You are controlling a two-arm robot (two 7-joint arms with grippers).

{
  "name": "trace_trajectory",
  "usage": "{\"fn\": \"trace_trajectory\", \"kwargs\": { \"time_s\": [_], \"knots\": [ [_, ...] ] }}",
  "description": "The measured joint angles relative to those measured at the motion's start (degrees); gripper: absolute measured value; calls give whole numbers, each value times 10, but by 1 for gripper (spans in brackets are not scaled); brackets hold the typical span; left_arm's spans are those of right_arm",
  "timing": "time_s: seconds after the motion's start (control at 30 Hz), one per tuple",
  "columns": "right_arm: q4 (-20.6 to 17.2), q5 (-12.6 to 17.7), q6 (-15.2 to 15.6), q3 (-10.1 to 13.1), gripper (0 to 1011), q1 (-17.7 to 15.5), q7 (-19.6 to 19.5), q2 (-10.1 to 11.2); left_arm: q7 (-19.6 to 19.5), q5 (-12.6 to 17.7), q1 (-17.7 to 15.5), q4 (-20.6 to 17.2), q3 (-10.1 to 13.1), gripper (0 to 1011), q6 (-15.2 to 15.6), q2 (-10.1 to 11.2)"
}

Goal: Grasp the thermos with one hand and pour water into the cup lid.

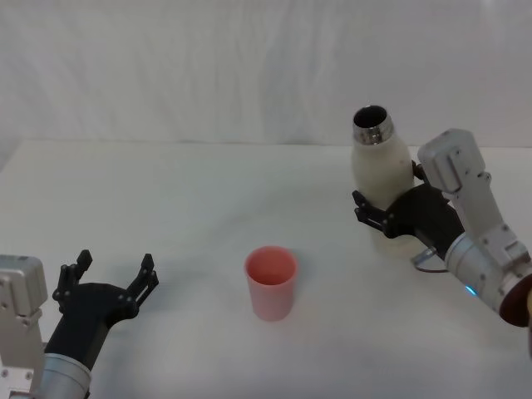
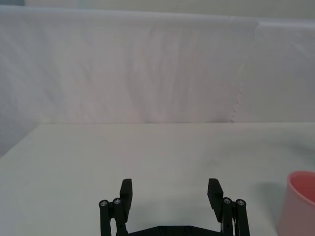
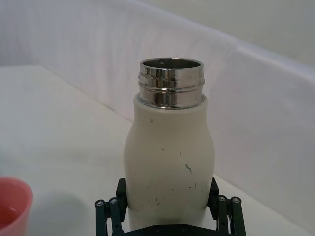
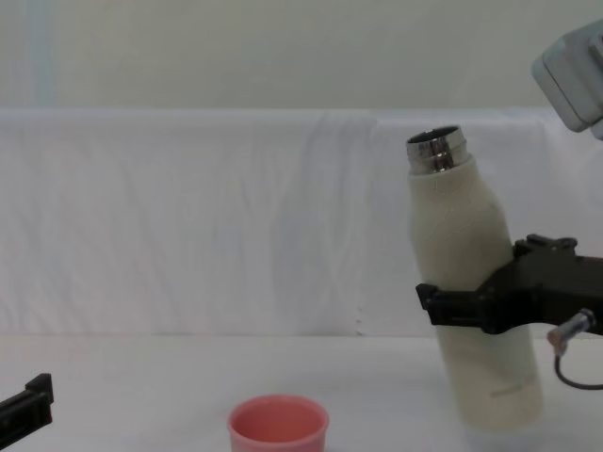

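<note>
- Thermos [image 1: 379, 170] is being held at the right side of the worktop [image 1: 191, 216], cream-white body, steel threaded neck open at the top, no cap on it; chest view shows it leaning a little toward the left, grey lettering near its base.
- Bottom of the thermos is looking very close to the worktop in the chest view; cannot tell whether it is touching or just lifted.
- Right gripper [image 1: 384, 218] is clamping the thermos around its lower middle, black jaws pressing on both sides of the body; right wrist view shows the fingers [image 3: 215, 192] flanking the bottle.
- Silver-grey wrist with a blue light is angling in from the right edge behind that gripper.
- Cup lid [image 1: 270, 282] is standing upright and mouth-up on the worktop, salmon pink, well apart from the thermos, to its left and nearer the robot.
- Left gripper [image 1: 115, 276] is hovering low at the near left, jaws spread wide, holding nothing, well apart from the cup lid.
- White cloth backdrop [image 4: 188, 217] is hanging behind the worktop.
</note>
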Motion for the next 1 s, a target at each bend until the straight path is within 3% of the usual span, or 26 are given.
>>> {"fn": "trace_trajectory", "kwargs": {
  "time_s": [0.3, 1.0],
  "knots": [
    [32, 51, 17, 0, 958, 17, -2, -27, 0, 0, 0, 0, 0, 1001, 0, 0],
    [83, 109, 29, -14, 958, 42, -24, -51, 0, 0, 0, 0, 0, 1001, 0, 0]
  ]
}}
